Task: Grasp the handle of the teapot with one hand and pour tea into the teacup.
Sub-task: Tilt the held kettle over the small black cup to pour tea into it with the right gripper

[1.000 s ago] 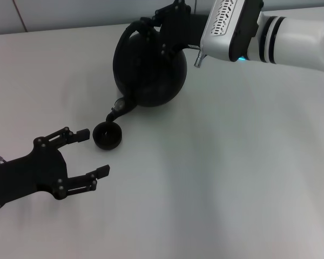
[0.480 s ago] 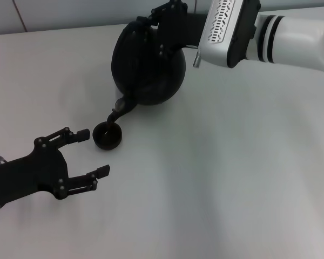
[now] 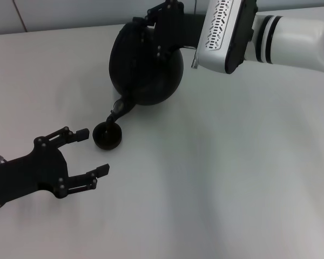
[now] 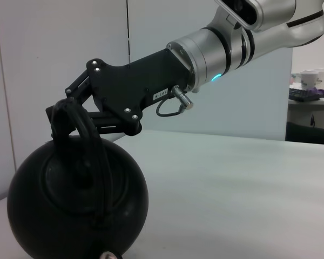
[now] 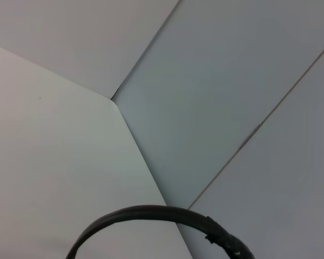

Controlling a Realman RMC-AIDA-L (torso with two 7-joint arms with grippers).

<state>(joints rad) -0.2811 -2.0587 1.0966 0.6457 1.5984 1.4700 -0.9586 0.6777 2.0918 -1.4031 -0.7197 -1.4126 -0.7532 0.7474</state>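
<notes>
Grasp done: right end effector (image 3: 151, 24) clamped on the handle (image 4: 81, 127), teapot (image 3: 146, 67) at upper centre, tipped, spout over teacup (image 3: 107, 135). Pour underway, flow not visible. Left end effector (image 3: 92, 152) open, lower left.

Items showing, by count:

- Teapot (image 3: 146, 67): one, held tilted with its spout reaching over the cup.
- Handle (image 4: 83, 135): one, arching over that teapot's top.
- Teacup (image 3: 107, 135): one, sitting under the spout.
- Hands: two. The right hand (image 3: 154, 24) is clamping the handle; the left hand (image 3: 92, 154) is resting with its fingers spread apart, near the teacup.
- Table (image 3: 232, 178): one, carrying the teacup.
- Paper cups (image 4: 316, 78): two appearing on a far desk in the left wrist view; no closer count is possible there.
</notes>
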